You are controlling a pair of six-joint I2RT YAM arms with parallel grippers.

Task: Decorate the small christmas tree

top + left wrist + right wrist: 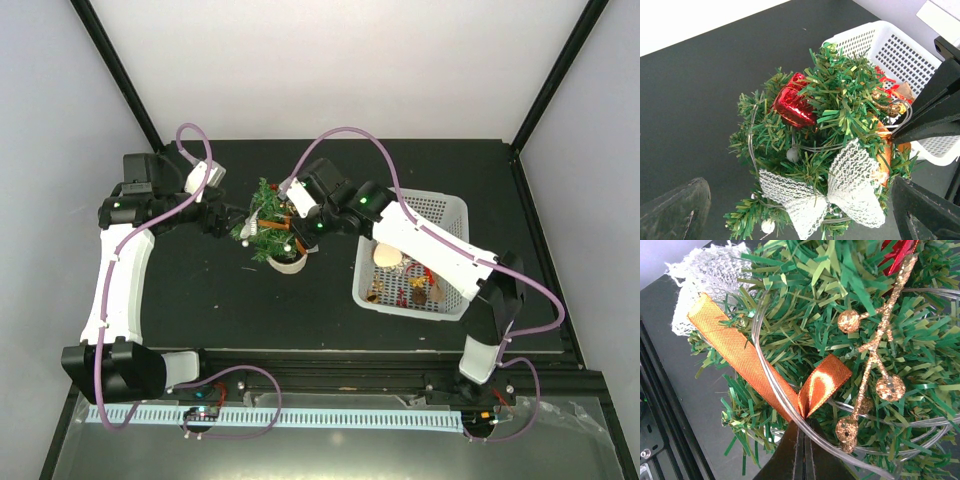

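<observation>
The small christmas tree [268, 232] stands in its whitish pot [290, 263] at mid-table. My left gripper [233, 222] is open at the tree's left side. In the left wrist view its fingers [677, 210] stand wide apart on either side of the tree [840, 95]. That view also shows a white mesh bow [840, 190] and a red gift ornament [794, 107] on the tree. My right gripper [804, 424] is shut on an orange ribbon [735, 352] at its fold, against the branches. A gold glitter berry sprig [875, 355] lies beside it.
A white perforated basket [445, 208] with several ornaments sits right of the tree, under the right forearm. A clear wire [770, 380] loops around the branches. The right arm's black gripper [935, 105] reaches in from the right in the left wrist view, in front of the basket [875, 45].
</observation>
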